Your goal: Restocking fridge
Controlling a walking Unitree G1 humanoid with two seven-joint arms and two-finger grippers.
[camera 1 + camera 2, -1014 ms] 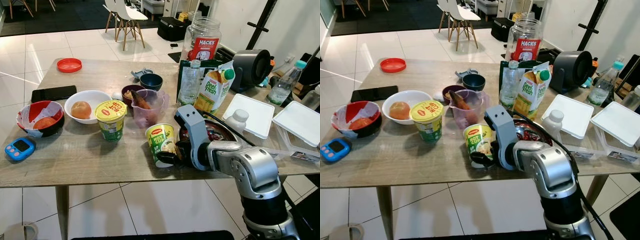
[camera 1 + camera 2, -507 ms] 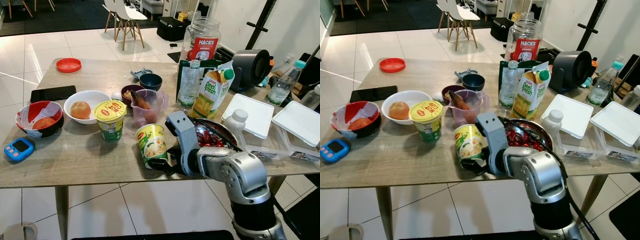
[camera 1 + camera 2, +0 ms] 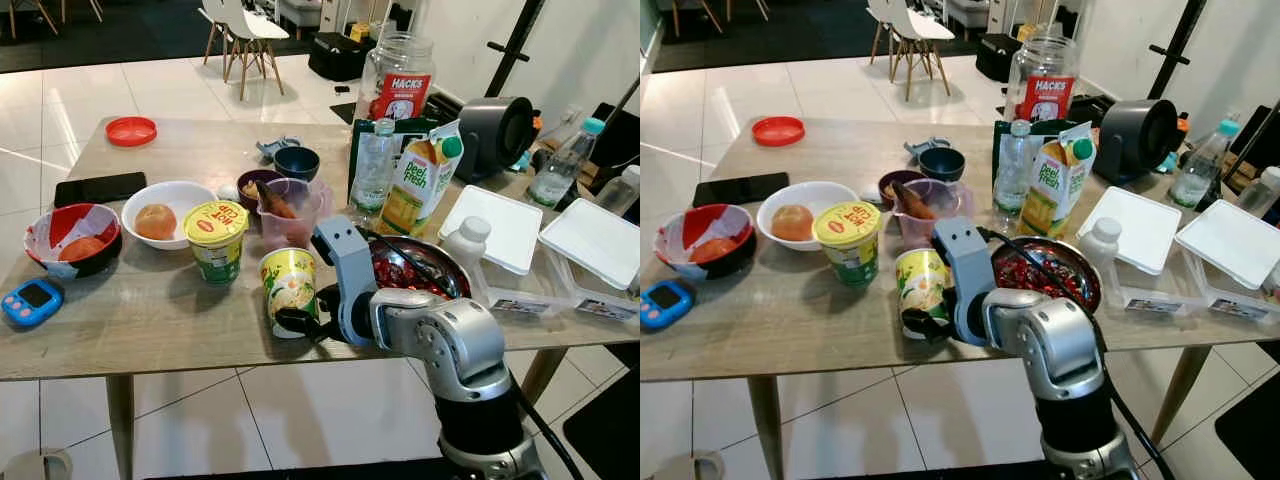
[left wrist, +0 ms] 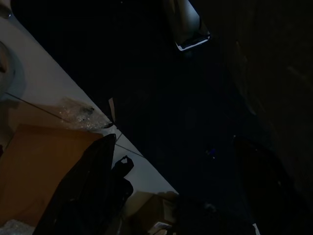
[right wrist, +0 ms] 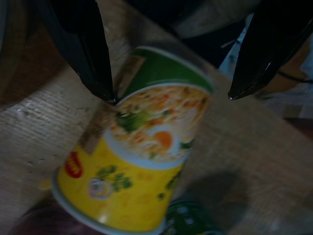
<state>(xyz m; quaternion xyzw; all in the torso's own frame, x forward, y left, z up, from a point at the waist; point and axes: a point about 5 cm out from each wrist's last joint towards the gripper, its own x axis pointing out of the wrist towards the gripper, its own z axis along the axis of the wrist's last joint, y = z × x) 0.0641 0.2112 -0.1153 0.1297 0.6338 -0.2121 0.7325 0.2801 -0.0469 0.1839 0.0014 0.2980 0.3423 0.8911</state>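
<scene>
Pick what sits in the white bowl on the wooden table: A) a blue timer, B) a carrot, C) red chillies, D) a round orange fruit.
D: the white bowl near the table's left end holds one round orange fruit, beside the yellow-lidded green noodle cup.

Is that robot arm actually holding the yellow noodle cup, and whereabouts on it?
No, it isn't holding the cup. The right hand has its fingers spread either side of the noodle cup's lower part, near the base; one fingertip looks to touch it.
</scene>
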